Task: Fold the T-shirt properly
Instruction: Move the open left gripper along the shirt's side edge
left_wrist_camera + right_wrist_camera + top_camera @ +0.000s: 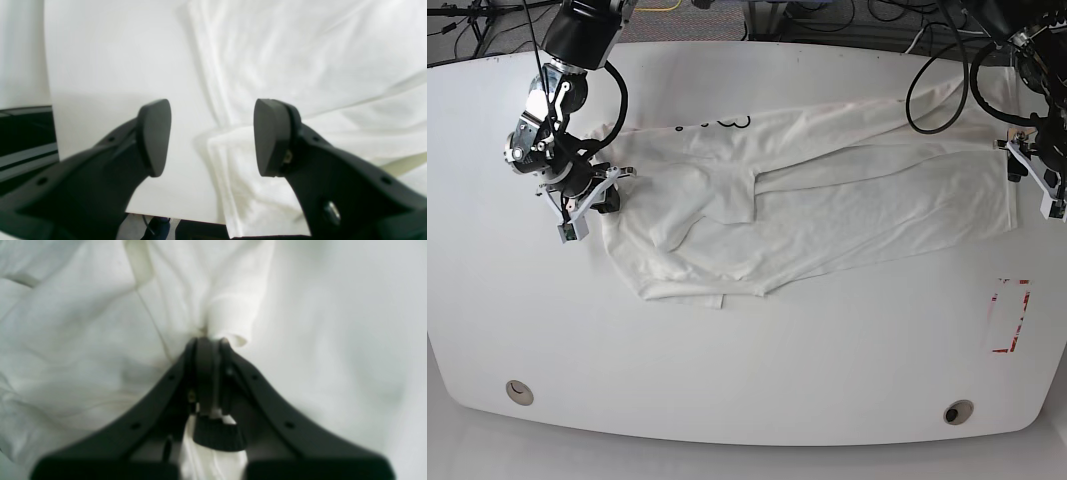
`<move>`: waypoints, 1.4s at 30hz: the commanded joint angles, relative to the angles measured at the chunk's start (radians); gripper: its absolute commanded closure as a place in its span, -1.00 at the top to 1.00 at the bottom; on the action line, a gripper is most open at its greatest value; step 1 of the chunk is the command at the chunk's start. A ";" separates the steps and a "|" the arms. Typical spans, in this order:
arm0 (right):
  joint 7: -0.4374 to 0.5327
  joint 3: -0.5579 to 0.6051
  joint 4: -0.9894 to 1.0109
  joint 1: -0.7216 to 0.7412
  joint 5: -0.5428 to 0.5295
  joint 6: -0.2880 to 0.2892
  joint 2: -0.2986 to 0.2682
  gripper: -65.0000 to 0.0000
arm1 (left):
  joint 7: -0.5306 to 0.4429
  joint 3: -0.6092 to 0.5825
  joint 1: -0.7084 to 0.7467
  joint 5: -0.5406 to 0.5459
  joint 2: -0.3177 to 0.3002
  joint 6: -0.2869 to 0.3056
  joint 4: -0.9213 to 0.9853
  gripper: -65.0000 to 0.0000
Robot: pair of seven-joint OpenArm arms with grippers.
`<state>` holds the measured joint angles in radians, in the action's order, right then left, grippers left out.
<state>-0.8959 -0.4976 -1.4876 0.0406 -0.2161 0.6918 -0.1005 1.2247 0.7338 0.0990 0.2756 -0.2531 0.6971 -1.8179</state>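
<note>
The right gripper (209, 343) is clamped tight on a pinched edge of the white T-shirt (827, 205), which lies spread and rumpled across the white table (757, 380), apparently to draw that side over for a fold. At the opposite edge, the left gripper (211, 136) hovers with jaws partly open, holding nothing.

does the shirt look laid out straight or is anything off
It's off: the T-shirt lies rumpled and slanted across the table, one layer flopped over its middle, and the right gripper has pinched a small fold of its edge.
</note>
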 commanded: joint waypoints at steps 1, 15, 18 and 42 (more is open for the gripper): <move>0.018 0.001 -0.048 0.014 -0.022 0.006 -0.013 -0.93 | -0.017 -0.003 -0.006 0.005 -0.018 0.001 -0.026 0.10; 0.024 0.014 -0.029 -0.002 -0.005 0.006 -0.007 -0.96 | -0.082 -0.010 -0.098 0.004 -0.025 0.001 0.075 0.10; 0.029 0.015 -0.027 -0.002 -0.001 0.006 -0.007 -0.97 | -0.108 -0.010 -0.142 0.001 -0.028 0.001 0.148 0.10; 0.018 0.018 -0.033 -0.011 0.001 0.006 -0.008 -0.97 | -0.165 -0.026 -0.332 -0.019 -0.112 0.001 0.653 0.22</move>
<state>-0.8948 -0.4778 -1.4994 0.0162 -0.1982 0.6918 -0.0967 1.0824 0.7101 -0.2127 0.2474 -0.3344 0.6964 -1.1660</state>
